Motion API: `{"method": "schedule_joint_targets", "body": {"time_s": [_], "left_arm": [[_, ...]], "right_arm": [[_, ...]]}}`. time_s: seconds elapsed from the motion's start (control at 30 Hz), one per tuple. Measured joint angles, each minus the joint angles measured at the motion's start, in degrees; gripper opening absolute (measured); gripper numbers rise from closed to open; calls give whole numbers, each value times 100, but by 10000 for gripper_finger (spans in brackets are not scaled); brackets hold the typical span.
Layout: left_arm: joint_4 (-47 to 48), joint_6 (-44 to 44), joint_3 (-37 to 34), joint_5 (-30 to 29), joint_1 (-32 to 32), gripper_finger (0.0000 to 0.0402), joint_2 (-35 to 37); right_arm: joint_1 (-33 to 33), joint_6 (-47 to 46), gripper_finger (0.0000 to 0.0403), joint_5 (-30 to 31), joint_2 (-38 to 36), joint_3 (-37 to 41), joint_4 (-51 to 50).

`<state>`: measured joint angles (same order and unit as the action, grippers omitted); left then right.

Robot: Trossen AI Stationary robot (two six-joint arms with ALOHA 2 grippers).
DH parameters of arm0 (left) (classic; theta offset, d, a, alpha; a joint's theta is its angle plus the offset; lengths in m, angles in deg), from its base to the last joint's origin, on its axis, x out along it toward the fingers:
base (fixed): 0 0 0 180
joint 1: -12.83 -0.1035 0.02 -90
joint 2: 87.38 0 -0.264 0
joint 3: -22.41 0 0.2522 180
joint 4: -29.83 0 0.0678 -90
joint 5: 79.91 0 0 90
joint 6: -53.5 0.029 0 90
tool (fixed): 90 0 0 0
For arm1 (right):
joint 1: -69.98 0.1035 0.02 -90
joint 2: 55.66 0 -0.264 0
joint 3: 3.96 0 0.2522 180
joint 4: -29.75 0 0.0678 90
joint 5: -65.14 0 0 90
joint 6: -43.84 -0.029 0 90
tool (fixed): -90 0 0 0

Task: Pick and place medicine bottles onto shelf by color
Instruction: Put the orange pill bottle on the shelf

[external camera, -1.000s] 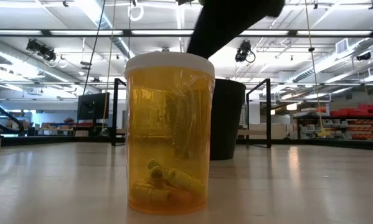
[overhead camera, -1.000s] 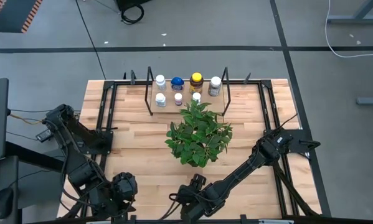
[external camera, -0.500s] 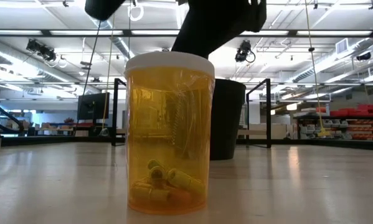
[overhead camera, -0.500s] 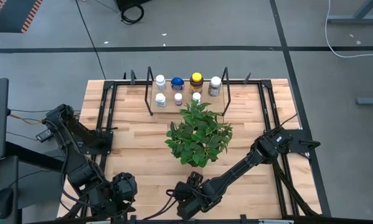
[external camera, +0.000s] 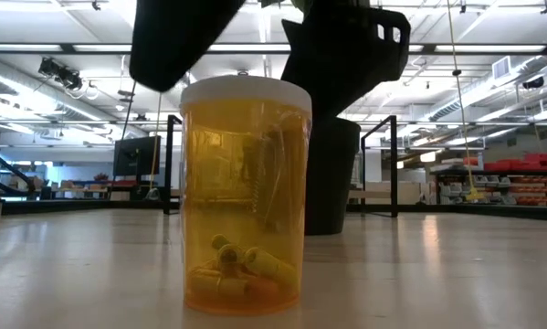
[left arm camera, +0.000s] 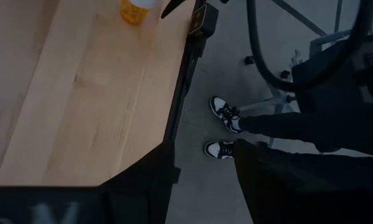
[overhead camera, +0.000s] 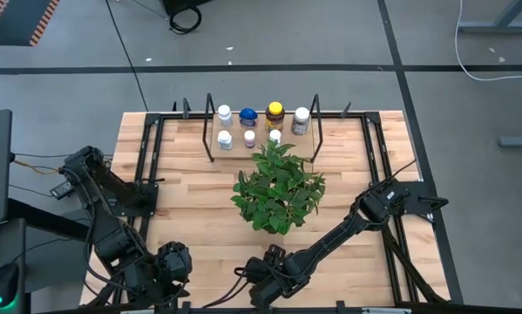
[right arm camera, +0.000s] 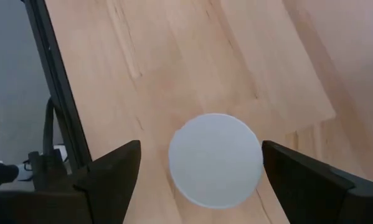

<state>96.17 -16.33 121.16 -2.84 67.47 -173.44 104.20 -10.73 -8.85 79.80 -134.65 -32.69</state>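
Seven small round pill bottles [overhead camera: 248, 126] sit on black wire shelf [overhead camera: 262, 131] at table's far edge. Amber pill bottle w/ white cap [external camera: 245, 196] left, near edge; right gripper [right arm camera: 198, 171] spread wide above it. Left gripper [overhead camera: 169, 266] parked near corner, fingers can't tell.

From above, I can't see the amber bottle [external camera: 245, 195] at the worktop's near edge; the right gripper [right arm camera: 214, 163] covers it. The left wrist view cuts that bottle off, showing its amber body and part of its white cap. A person's shoes [left arm camera: 225, 114] and legs show beside the table [left arm camera: 80, 93]; the rest is out of frame.
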Motion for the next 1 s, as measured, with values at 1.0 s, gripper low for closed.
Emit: {"method": "schedule_joint_targets", "body": {"time_s": [1.0], "left_arm": [[-2,-4,2,0,-2,172,0]], "right_arm": [[4,-101,277,347,0,0,-7]]}}
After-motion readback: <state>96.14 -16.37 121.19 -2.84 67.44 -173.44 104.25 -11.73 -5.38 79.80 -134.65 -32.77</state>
